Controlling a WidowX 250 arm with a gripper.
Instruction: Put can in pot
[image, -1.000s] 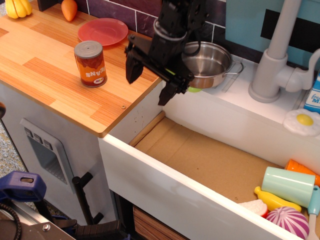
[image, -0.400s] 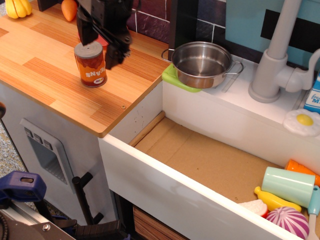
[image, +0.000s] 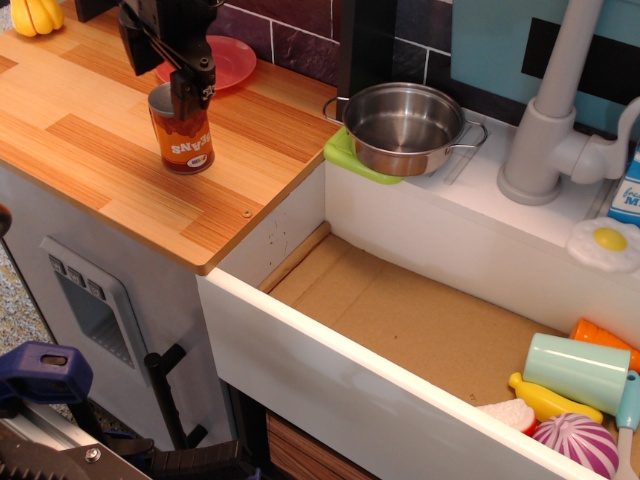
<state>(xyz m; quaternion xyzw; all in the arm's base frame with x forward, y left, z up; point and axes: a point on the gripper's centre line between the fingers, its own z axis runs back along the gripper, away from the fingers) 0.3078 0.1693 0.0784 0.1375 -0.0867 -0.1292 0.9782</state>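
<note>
The can (image: 182, 133) stood upright on the wooden counter (image: 90, 150), at roughly 9 o'clock from the pot (image: 404, 128) and well apart from it. Its long axis ran vertically, grey lid uppermost, orange-red label with pale lettering facing the camera.

The gripper (image: 165, 85) hung directly over the can, approaching from the 12 o'clock side of it as framed. 1 dark finger crossed in front of the lid's right edge; the other sat off the lid's left edge. The jaws appeared spread, straddling the can's top, with no firm pinch evident. Whether either finger touched the tin could not be confirmed. In my judgement, the coming move turns on this alignment: the can lay straight below the gripper, so a short descent and a squeeze across the cylinder's width should suffice.

Materials noted:
- Can: small smooth cylinder, metal-look lid, glossy label; likely slippery and liable to tip if nudged off-centre.
- Pot: round, shiny stainless steel, 2 wire loop handles, mouth wider than the can, apparently empty. It rested on a green mat (image: 345, 155) at the counter's edge beside the sink ledge.
- Counter: striped wood-grain laminate, flat.
- Red plate (image: 230, 58): flat, at 12 o'clock from the can, partly hidden by the arm.

Task stage judged early: can not yet lifted.
</note>
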